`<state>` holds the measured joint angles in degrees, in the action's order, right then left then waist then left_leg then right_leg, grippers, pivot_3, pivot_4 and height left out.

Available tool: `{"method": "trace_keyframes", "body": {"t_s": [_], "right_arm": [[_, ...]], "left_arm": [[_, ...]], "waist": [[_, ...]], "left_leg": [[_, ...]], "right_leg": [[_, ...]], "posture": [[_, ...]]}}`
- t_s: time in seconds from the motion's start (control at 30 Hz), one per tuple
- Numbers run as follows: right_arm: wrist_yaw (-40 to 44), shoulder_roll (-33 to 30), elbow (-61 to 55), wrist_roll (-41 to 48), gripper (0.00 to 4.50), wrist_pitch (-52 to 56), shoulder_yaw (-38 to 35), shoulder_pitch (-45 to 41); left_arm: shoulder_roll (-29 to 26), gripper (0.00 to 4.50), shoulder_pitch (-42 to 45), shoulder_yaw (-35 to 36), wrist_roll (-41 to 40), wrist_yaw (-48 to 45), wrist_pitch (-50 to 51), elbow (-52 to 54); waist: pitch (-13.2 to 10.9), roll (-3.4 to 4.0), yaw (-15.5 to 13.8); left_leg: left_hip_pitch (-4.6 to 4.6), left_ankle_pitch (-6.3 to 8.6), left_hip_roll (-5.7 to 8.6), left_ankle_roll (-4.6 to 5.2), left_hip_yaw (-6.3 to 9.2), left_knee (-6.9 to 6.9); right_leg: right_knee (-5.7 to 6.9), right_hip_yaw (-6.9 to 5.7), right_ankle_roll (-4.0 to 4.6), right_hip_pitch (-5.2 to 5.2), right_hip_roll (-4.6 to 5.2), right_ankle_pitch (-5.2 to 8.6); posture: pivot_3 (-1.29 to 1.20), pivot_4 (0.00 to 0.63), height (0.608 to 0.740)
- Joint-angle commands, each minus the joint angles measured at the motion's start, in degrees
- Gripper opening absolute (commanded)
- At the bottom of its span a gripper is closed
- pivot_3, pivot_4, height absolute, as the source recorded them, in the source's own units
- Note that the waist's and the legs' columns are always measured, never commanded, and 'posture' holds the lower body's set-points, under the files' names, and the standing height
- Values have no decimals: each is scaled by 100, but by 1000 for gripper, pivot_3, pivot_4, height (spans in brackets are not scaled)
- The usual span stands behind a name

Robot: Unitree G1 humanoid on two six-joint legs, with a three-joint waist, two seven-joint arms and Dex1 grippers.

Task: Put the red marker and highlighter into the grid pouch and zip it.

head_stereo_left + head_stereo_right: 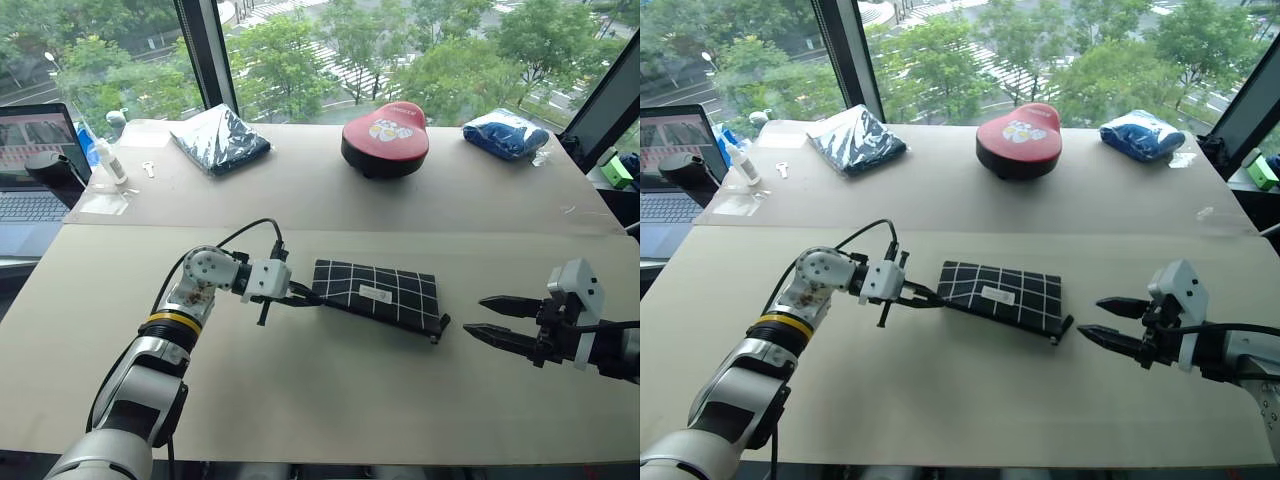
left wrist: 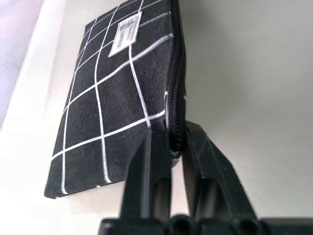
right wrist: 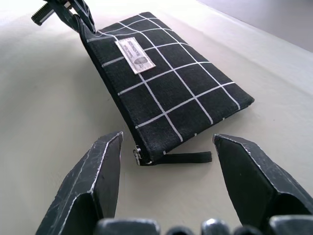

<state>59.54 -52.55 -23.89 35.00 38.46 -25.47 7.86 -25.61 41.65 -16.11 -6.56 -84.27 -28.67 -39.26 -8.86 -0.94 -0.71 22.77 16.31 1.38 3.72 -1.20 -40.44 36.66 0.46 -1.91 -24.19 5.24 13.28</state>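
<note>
The grid pouch (image 1: pixel 375 290) lies flat on the near table, black with white lines and a small white label, slightly tilted. My left gripper (image 1: pixel 305 295) reaches in from the left, and its two fingers (image 2: pixel 156 161) pinch the zipper edge at the pouch's left end. The zipper's pull tab (image 3: pixel 188 157) sticks out at the pouch's right corner. My right gripper (image 1: pixel 490 320) hovers to the right of that corner, open, a short gap from the tab, with nothing between its fingers. The red marker and the highlighter are out of view.
On the far table stand a red dome-shaped case (image 1: pixel 385 138), a dark blue wrapped bundle (image 1: pixel 220 138) and a blue bundle (image 1: pixel 505 133). A laptop (image 1: pixel 30 170) and a small bottle (image 1: pixel 105 158) sit at the far left.
</note>
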Motion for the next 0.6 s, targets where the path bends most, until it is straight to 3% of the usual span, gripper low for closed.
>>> {"method": "trace_keyframes", "body": {"t_s": [0.03, 0.2, 0.43, 0.6], "right_arm": [[11, -147, 51, 42, 3359, -27, -87, -123], [28, -202, 448, -55, 3359, -159, 78, -425], [-81, -32, 913, -90, 3359, -328, 53, -634], [-217, 130, 1562, -194, 3359, -549, 15, -790]], "left_arm": [[-206, 2033, -315, 23, -251, -272, 364, 749], [-614, 3803, -934, 356, -1020, -171, 2234, 2320], [-947, 3803, -1378, 1883, -2461, 1884, 5554, 3861], [-1332, 3803, -2228, 2953, -2989, 2874, 6844, 4626]], "waist": [[0, 0, 19], [0, 0, 19], [0, 0, -10], [0, 0, 51]], "left_leg": [[-1, 0, 0, 1, 0, 0], [-1, 1, -5, 1, -1, -1], [-5, 0, -12, 0, 6, -2], [-6, 1, -12, -1, 5, -2]], "right_leg": [[0, 1, 0, 0, 0, 0], [3, 4, 0, -2, -1, 0], [7, 0, 0, 1, 0, 1], [8, 5, -1, -3, 0, 0]], "posture": [[0, 150, 740], [0, 150, 740], [0, 150, 740], [0, 150, 740]]}}
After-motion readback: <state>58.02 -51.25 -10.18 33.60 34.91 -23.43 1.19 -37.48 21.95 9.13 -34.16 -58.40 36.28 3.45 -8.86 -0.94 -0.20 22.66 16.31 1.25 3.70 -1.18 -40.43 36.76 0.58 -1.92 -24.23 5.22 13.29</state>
